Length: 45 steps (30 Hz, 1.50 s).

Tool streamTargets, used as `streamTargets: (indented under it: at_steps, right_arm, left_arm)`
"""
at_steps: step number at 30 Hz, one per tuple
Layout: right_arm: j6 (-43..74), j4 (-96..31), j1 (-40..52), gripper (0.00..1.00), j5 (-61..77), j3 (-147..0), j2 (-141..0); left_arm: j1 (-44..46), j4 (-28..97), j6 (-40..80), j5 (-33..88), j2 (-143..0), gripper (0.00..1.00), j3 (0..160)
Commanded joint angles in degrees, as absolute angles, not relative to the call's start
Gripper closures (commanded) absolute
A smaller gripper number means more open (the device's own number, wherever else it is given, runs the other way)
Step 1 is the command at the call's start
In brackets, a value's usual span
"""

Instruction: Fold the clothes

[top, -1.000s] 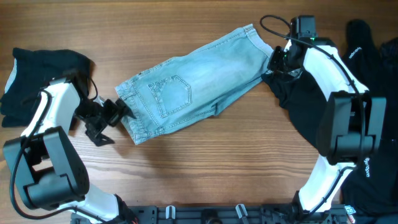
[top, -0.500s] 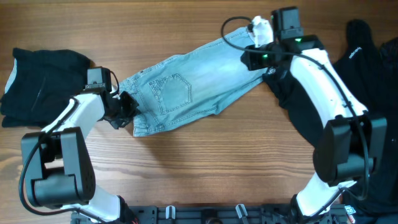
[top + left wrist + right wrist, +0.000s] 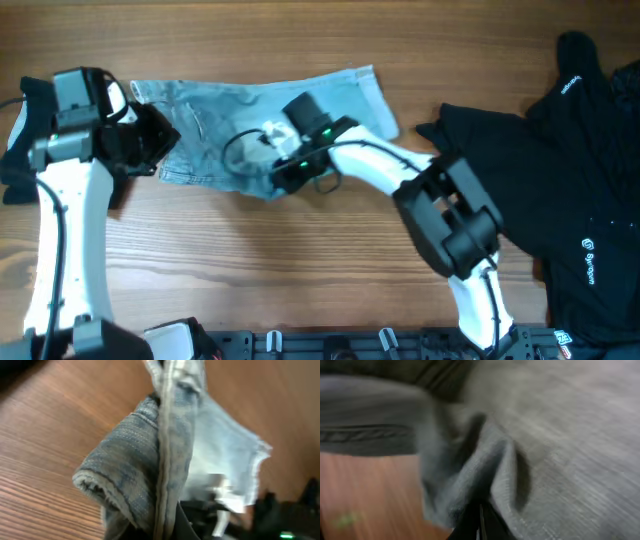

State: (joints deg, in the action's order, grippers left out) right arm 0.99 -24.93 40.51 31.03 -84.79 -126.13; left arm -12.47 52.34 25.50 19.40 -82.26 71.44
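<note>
Light blue denim shorts (image 3: 230, 115) lie across the back middle of the table, bunched and partly doubled over. At their left end my left gripper (image 3: 155, 140) is shut on the denim; the left wrist view shows a seamed fold of the shorts (image 3: 162, 445) rising out of the jaws of the left gripper (image 3: 170, 527). My right gripper (image 3: 281, 177) reaches across to the shorts' front edge. It is shut but empty against the denim (image 3: 485, 465), with the right gripper (image 3: 480, 522) blurred in its wrist view.
A large black garment (image 3: 560, 170) covers the table's right side. Another dark piece of clothing (image 3: 12, 140) lies at the far left behind my left arm. Bare wooden tabletop (image 3: 260, 270) runs along the front.
The left gripper closed on the shorts. The right one moved from the shorts' right end leftward to their front edge. The left one rose and pulled its end to the back left.
</note>
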Motion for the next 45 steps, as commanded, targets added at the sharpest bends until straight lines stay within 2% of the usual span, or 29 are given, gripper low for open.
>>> streamTargets:
  at_steps: [1,2,3,5,8,9,12,16,18,20,23,28,29,30,31,32,33,34,35,39,40,42,44,45]
  right_arm:
    - [4.91,-22.09,43.92,0.94,32.36,-86.13,-127.35]
    - [6.37,-23.83,43.51,0.88,30.37,-87.29,-126.45]
    - [6.44,-26.89,42.15,0.87,26.81,-88.49,-124.11]
    - [6.42,-31.18,38.35,0.86,19.31,-89.52,-118.17]
    - [3.79,-36.27,27.05,0.87,11.53,-89.52,-109.19]
    - [3.38,-38.70,22.41,0.92,11.62,-89.25,-109.80]
    - [1.76,-39.97,17.98,0.94,11.57,-86.56,-113.08]
    - [1.67,-39.83,16.84,0.93,10.00,-84.62,-120.01]
    - [1.65,-40.01,17.08,0.94,13.76,-84.62,-122.98]
    - [2.00,-40.07,17.69,0.93,15.11,-84.62,-123.46]
    - [3.22,-40.66,19.05,0.94,15.51,-84.62,-123.44]
    - [5.08,-42.37,19.16,0.96,15.46,-84.66,-123.39]
    - [5.78,-43.53,18.90,0.93,14.44,-84.97,-122.96]
    - [7.99,-45.32,18.15,0.86,10.07,-85.71,-121.95]
    - [10.41,-47.37,16.88,0.80,3.77,-86.87,-120.18]
    - [11.18,-48.77,15.64,0.71,-0.71,-87.99,-118.17]
    - [11.11,-49.47,14.33,0.62,-3.75,-89.08,-115.96]
    - [10.74,-49.63,12.47,0.55,-5.19,-90.39,-112.60]
    - [10.09,-49.54,10.22,0.54,-4.84,-92.18,-107.48]
    - [3.57,-49.12,9.30,0.59,8.14,-92.99,-99.31]
    - [1.26,-50.09,9.54,0.59,14.68,-92.99,-98.83]
    - [1.56,-51.64,9.56,0.59,18.17,-92.88,-99.24]
    - [1.69,-53.01,9.56,0.59,18.11,-92.86,-99.55]
    - [1.69,-53.21,9.56,0.59,18.11,-92.86,-99.55]
  left_arm:
    - [-12.69,52.45,24.36,23.77,-78.11,0.96,73.21]
    - [-12.71,52.62,24.34,23.77,-78.11,0.96,73.21]
    - [-12.71,52.69,24.10,23.46,-78.11,0.96,73.21]
    - [-12.73,52.62,22.63,20.58,-78.11,0.96,73.21]
    - [-12.95,52.82,22.68,17.28,-78.11,0.96,73.21]
    - [-13.04,52.80,22.70,17.34,-78.11,0.96,73.21]
    - [-12.97,52.77,22.70,20.53,-78.11,0.96,73.21]
    - [-12.95,52.56,22.72,27.42,-78.11,0.96,73.21]
    - [-11.88,51.96,22.94,30.61,-78.11,0.96,73.21]
    - [-7.64,48.88,23.68,34.72,-78.13,0.96,73.21]
    - [3.88,39.77,26.94,34.54,-79.61,0.96,73.21]
    - [19.25,27.33,33.91,25.34,-87.74,0.96,73.21]
    - [21.47,24.93,33.93,25.02,-90.48,0.93,73.21]
    - [22.35,24.58,33.91,24.97,-91.81,0.77,73.21]
    - [22.33,24.62,33.23,24.47,-92.68,0.73,73.21]
    - [21.78,24.84,33.23,23.05,-92.77,0.62,73.21]
    - [21.15,24.84,33.21,21.82,-92.77,0.55,73.21]
    - [19.94,24.75,33.23,20.53,-92.75,0.53,73.21]
    - [16.71,24.73,33.23,17.41,-92.82,0.38,73.21]
    - [11.51,24.29,33.23,9.41,-93.82,0.32,73.21]
    - [9.82,23.70,33.23,8.23,-95.59,0.26,73.21]
    - [7.73,23.27,33.23,8.71,-99.33,0.21,73.21]
    - [6.83,21.23,32.21,12.71,-103.94,0.08,73.21]
    - [6.79,19.75,30.92,15.16,-106.04,0.05,73.21]
